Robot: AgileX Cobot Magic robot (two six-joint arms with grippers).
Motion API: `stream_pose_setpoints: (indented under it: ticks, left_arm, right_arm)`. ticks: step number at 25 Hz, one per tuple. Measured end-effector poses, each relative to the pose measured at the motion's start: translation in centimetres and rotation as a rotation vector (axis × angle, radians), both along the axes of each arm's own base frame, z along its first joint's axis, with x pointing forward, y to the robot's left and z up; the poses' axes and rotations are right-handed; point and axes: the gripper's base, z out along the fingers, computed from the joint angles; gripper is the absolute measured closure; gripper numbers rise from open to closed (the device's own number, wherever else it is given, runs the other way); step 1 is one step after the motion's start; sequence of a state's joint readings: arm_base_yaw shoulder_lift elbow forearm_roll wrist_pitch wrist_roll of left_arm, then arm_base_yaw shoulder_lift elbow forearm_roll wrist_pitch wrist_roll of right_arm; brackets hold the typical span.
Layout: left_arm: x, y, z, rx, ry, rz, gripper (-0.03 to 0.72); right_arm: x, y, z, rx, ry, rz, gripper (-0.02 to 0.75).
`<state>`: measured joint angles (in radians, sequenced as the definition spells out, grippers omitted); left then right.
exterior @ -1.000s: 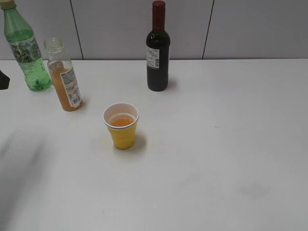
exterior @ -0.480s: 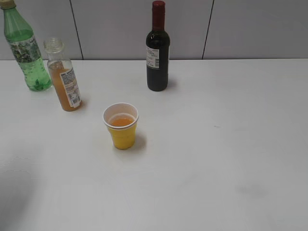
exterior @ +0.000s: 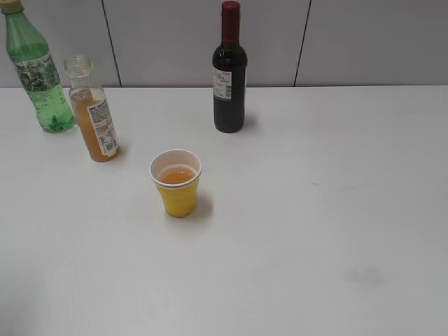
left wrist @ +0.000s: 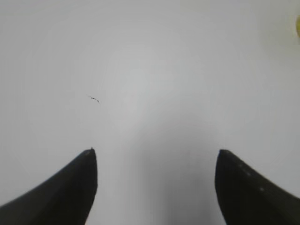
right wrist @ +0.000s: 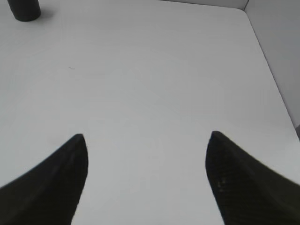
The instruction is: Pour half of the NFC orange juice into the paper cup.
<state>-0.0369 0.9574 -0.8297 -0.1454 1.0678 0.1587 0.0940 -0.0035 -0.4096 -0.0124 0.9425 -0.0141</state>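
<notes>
The NFC orange juice bottle (exterior: 94,110) stands upright and uncapped at the back left of the white table, about half full of orange liquid. The yellow paper cup (exterior: 176,183) stands in front of it, nearer the middle, with orange juice inside. A yellow sliver at the right edge of the left wrist view (left wrist: 297,26) may be the cup. My left gripper (left wrist: 154,152) is open and empty over bare table. My right gripper (right wrist: 146,137) is open and empty over bare table. Neither gripper shows in the exterior view.
A green plastic bottle (exterior: 36,73) stands at the far back left beside the juice bottle. A dark wine bottle with a red cap (exterior: 229,73) stands at the back middle; its base shows in the right wrist view (right wrist: 23,9). The table's right edge (right wrist: 269,61) meets a grey wall.
A dark part of the left arm at the exterior view's left edge has withdrawn out of view, and its shadow on the table has faded. Bottles and cup have not moved.
</notes>
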Motion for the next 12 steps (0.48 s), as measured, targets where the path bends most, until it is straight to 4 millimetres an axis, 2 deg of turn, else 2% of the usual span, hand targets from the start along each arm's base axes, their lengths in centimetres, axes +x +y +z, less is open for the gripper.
stream_pose_setpoints:
  ticks: [3, 12]
  left_arm:
    - [-2.0, 0.1, 0.5, -0.007, -0.029, 0.009, 0.096]
    - [-7.9, 0.3, -0.3, -0.024, -0.153, 0.028, 0.096]
  right_arm:
    - [0.0, 0.0, 0.0, 0.0, 0.0, 0.0, 0.146]
    - [0.0, 0.0, 0.0, 0.0, 0.0, 0.0, 0.146]
